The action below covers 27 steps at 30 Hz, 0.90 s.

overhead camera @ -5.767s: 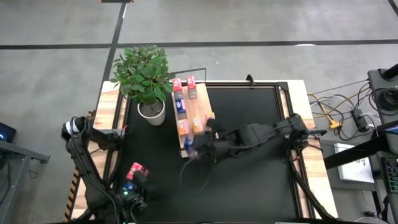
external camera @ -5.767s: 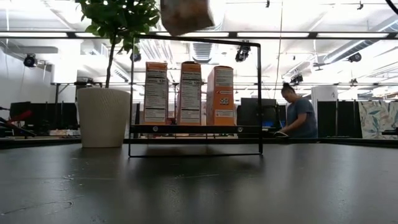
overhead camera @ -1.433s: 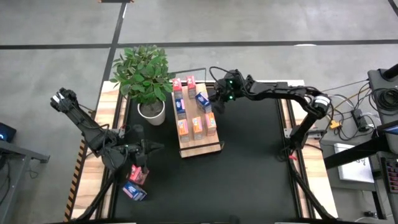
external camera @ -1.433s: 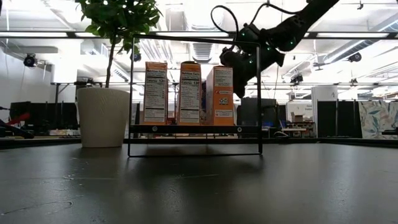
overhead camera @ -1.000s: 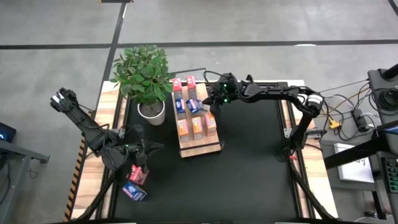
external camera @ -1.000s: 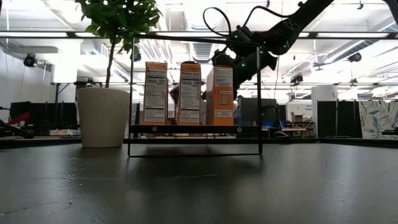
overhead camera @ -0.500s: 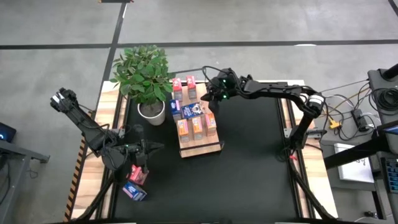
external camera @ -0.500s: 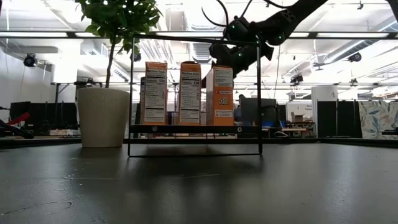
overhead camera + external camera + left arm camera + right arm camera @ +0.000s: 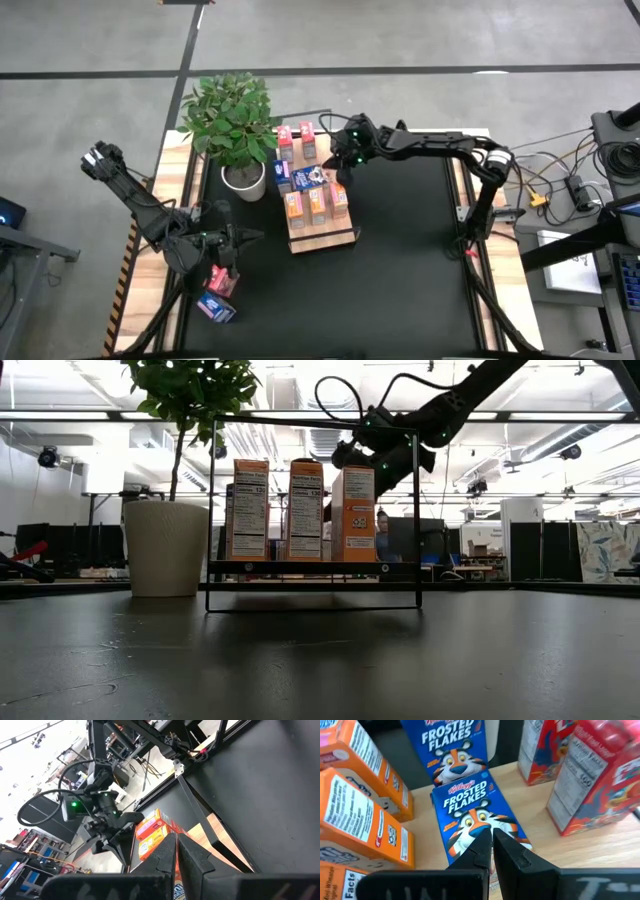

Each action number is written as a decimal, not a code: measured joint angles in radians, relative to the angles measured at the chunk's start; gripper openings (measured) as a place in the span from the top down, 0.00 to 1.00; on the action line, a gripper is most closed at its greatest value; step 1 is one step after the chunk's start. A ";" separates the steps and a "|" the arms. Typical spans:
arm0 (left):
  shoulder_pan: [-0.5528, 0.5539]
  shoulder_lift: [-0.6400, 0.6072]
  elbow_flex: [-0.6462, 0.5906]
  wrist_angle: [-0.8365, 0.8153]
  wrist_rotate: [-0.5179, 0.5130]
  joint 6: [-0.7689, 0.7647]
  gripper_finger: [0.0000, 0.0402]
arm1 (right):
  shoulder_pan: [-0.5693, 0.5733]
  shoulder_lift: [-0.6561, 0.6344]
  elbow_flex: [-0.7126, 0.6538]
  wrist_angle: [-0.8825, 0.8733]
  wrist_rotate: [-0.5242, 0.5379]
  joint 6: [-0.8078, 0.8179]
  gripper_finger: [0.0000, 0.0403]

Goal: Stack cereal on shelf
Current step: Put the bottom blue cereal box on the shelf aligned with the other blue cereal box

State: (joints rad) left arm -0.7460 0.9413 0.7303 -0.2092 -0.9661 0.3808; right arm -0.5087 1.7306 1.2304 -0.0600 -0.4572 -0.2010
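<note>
At the near left, the left gripper (image 9: 222, 262) was held clenched and empty above two cereal boxes (image 9: 217, 293) lying off the shelf (image 9: 324, 234). Farther right, the right gripper (image 9: 338, 170) was pressed, fingers closed, against a toppled blue box (image 9: 472, 812) on the shelf. Straightening that box was judged the step in hand; righting it seemed needed next.

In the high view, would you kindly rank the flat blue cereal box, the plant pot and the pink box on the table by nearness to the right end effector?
1. Flat blue cereal box, on the shelf just beside the right end effector.
2. Plant pot, left of the shelf.
3. Pink box, near the table's front left.
</note>
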 joint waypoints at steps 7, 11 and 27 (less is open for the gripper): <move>0.003 0.000 0.000 0.000 0.000 0.000 1.00 | -0.016 0.007 0.000 -0.003 -0.015 -0.032 0.98; 0.003 0.000 0.000 0.000 0.000 0.000 1.00 | -0.015 0.007 0.000 -0.002 -0.032 -0.046 0.98; 0.005 0.000 0.000 0.008 -0.064 -0.045 1.00 | -0.089 -0.030 0.107 -0.199 -0.205 -0.177 0.98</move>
State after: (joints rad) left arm -0.7412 0.9413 0.7303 -0.2011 -1.0303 0.3358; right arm -0.5975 1.7006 1.3377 -0.2594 -0.6618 -0.3784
